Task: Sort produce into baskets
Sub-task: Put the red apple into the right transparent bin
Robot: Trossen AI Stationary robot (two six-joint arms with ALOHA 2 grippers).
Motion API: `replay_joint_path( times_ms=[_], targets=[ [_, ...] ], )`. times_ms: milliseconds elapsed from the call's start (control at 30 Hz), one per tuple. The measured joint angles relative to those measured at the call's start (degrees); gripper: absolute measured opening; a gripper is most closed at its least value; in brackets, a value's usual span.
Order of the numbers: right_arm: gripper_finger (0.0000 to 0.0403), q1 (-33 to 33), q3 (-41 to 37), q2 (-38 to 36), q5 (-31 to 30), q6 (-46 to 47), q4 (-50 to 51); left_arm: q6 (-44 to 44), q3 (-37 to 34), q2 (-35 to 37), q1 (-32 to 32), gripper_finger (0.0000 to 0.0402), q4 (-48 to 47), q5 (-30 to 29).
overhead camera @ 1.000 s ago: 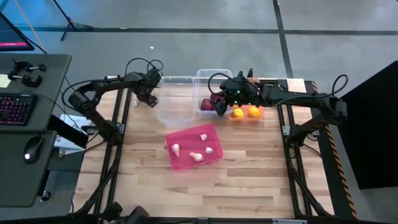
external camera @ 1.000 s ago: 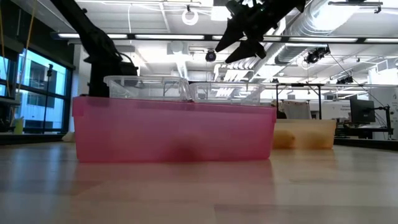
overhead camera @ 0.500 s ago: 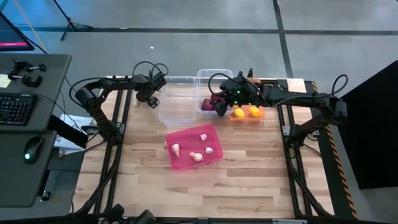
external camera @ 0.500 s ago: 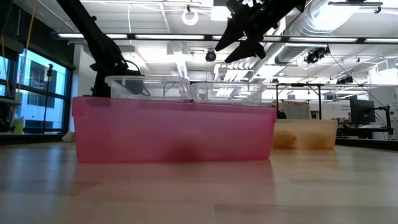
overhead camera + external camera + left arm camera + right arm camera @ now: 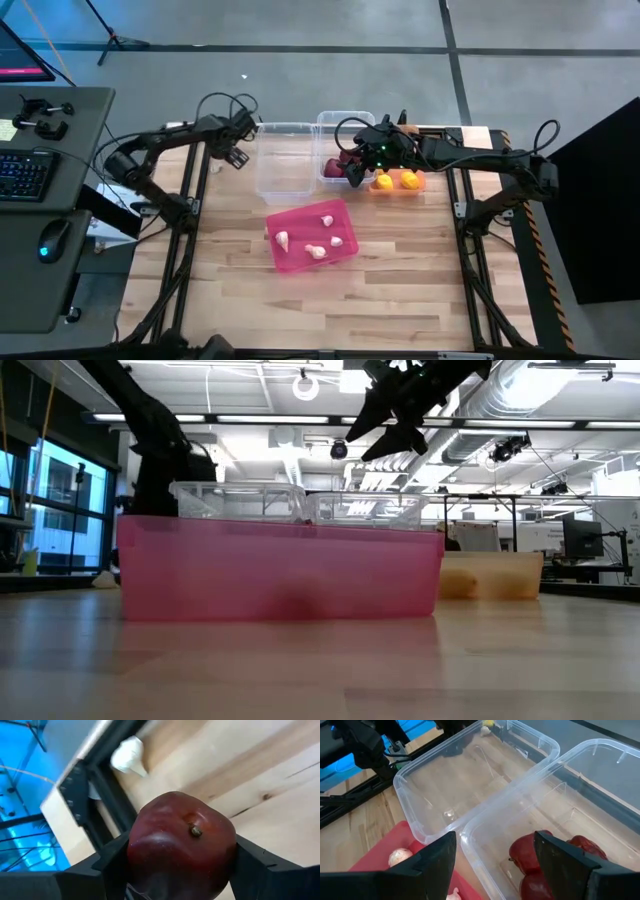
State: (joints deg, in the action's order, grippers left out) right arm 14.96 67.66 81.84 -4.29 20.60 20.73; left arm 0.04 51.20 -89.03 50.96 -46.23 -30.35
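Since half a second ago, the left gripper (image 5: 236, 156) has shifted slightly outward along the table's far-left edge, away from the empty clear basket (image 5: 282, 170); the right arm has not changed. The left claw is clenched on a dark red apple (image 5: 181, 851), which fills the left wrist view between the two fingers (image 5: 107, 865). Beyond it, near the table's edge, lies one stray garlic bulb (image 5: 128, 754) on the bare wood (image 5: 260, 765).

The right gripper (image 5: 352, 172) hovers with jaws spread and empty over the second clear basket (image 5: 580, 785), where other red apples (image 5: 532, 854) already lie. Next to it sits the orange basket (image 5: 395, 186) with the lemons (image 5: 407, 179), and nearer the middle is the pink basket (image 5: 311, 236) with garlic (image 5: 283, 239).

To do this step well, the held apple should probably travel across the empty basket to the one with the apples, high enough to clear both rims. The right gripper is over that bin, so it may need to withdraw first. Release low, so the round apple does not bounce or roll out. The stray garlic can wait.
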Motion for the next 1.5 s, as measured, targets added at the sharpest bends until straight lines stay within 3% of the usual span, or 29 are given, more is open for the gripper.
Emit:
replay_joint_path(
  times_ms=[200, 333, 467, 600, 767, 967, 1133, 1233, 1500],
  targets=[
    [0.0257, 0.0, 0.0, 0.0, 0.0, -0.1, -0.1, -5.0, 2.8, 11.6, 0.0, 0.0235, -2.3, 0.7],
    [0.0257, 0.0, 0.0, -1.9, 1.4, -1.2, -4.1, -11.0, 6.5, 20.7, -0.9, 0.0241, -1.7, 7.7],
    [0.0257, 0.0, 2.3, -6.7, 1.3, -2.0, -7.7, -17.8, 8.3, 28.9, -3.7, 0.0255, 5.6, 16.8],
    [0.0257, 0.0, 3.8, -11.4, -2.0, -5.7, -6.1, -25.1, 8.4, 32.3, -9.5, 0.0254, 15.8, 20.1],
    [0.0257, 0.0, 4.0, -17.1, -10.2, -6.6, -6.0, -29.8, 8.4, 26.8, -19.9, 0.0253, 27.1, 20.8],
    [0.0257, 0.0, 4.0, -20.1, -13.8, -7.8, -5.7, -27.8, 9.2, 12.4, -29.1, 0.0253, 43.4, 23.3],
    [0.0257, 0.0, 4.0, -20.4, -14.7, -7.6, -5.6, -26.0, 17.3, 0.3, -31.0, 0.0264, 44.3, 31.2],
    [0.0257, 0.0, 4.0, -20.1, -14.7, -7.0, -5.4, -24.3, 21.8, -4.0, -31.3, 0.0272, 44.3, 32.8],
    [0.0257, 0.0, 3.9, -19.9, -14.7, -5.9, -5.1, -21.4, 24.8, -6.4, -29.6, 0.0277, 43.4, 32.7]
  ],
)
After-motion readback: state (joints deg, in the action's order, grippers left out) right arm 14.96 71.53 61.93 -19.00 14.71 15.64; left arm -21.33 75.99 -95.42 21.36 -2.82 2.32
